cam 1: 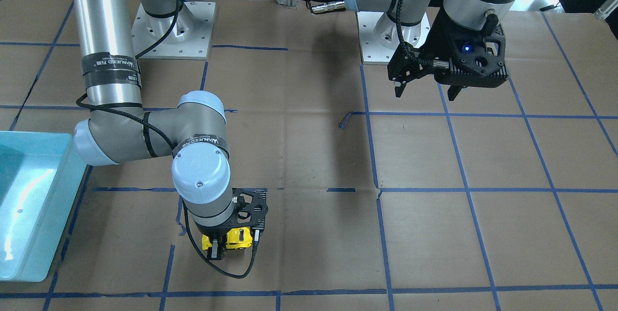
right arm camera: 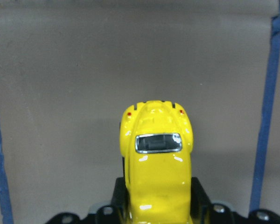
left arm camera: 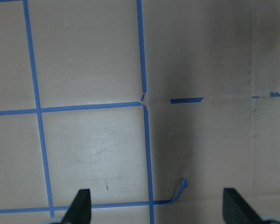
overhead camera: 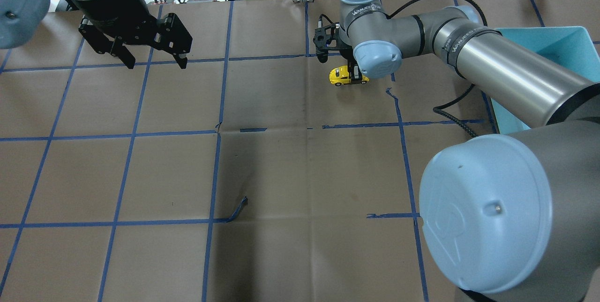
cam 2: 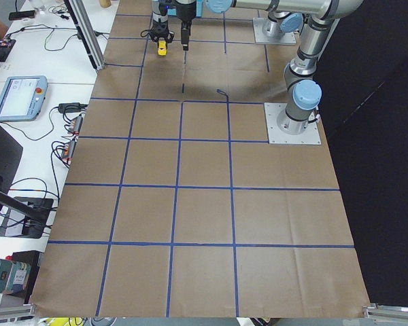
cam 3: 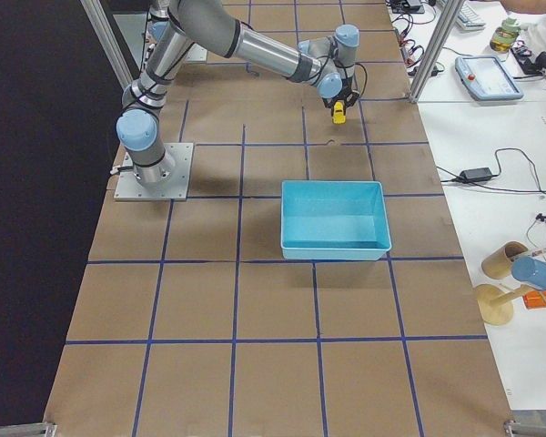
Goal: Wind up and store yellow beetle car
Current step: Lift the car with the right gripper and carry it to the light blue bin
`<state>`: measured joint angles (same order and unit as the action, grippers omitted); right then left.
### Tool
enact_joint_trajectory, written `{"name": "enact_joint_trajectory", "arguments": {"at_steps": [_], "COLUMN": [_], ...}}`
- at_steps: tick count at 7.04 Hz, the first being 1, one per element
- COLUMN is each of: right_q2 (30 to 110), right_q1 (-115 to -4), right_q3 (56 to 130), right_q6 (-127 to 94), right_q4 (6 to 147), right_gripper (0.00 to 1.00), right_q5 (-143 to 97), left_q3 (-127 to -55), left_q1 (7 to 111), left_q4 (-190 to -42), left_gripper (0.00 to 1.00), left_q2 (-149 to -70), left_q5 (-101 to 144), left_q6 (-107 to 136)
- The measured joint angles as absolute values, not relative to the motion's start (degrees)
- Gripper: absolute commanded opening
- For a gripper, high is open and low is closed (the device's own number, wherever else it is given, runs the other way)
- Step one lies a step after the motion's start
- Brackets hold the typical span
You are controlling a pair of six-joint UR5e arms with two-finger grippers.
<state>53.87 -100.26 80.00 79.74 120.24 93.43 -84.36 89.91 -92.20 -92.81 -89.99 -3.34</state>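
The yellow beetle car (overhead camera: 341,76) hangs low over the brown paper at the far middle of the table, and also shows in the front-facing view (cam 1: 235,238). My right gripper (overhead camera: 355,77) is shut on its sides. In the right wrist view the car (right arm camera: 156,158) sits between the fingers with its tail end and rear window pointing away from the wrist. My left gripper (overhead camera: 152,60) hangs open and empty above the far left of the table, well apart from the car. Its two fingertips (left arm camera: 83,205) frame bare paper in the left wrist view.
A teal bin (overhead camera: 539,30) stands to the right of the car, partly hidden behind my right arm; it also shows in the front-facing view (cam 1: 36,134) and the right side view (cam 3: 332,185). Blue tape lines grid the paper, with a loose tape curl (overhead camera: 239,208).
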Motion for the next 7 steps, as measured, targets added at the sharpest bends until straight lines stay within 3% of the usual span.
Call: {"name": "enact_joint_trajectory", "arguments": {"at_steps": [7], "right_q2": [65.7], "right_q1": [-77.5], "right_q3": [77.3], "right_q6": [75.2], "right_q4": [99.2], "right_gripper": [0.3], "right_q5": [90.6], "left_q3": [-84.3], "left_q1": [89.9], "left_q4": [-92.2], "left_gripper": [0.99], "left_q2": [-92.8], "left_q5": [-90.0], "left_q6": [-3.3]}}
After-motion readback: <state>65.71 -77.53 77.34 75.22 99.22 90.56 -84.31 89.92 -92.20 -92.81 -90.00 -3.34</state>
